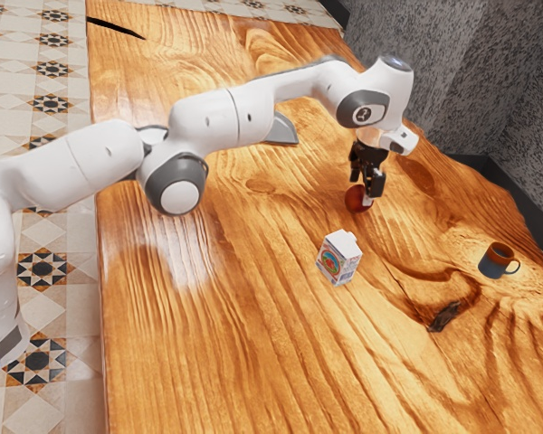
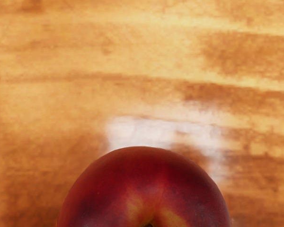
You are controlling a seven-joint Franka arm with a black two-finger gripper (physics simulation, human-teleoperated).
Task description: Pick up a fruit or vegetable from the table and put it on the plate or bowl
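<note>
Exterior view showed the gripper [image 1: 365, 185] down at a red peach [image 1: 357, 201], low over the wooden table [image 1: 253, 344], its fingers seemingly pressed against the fruit's two sides. A milk carton [image 1: 338, 258] stood near it, and a blue mug [image 1: 499, 260] sat well apart.

arm [image 1: 226, 117]: reaches from the exterior view's left toward its right, elbow bent | wrist [image 1: 373, 101]: turned downward | gripper [image 1: 366, 183]: black, hangs nearly vertical, pointing down
</note>
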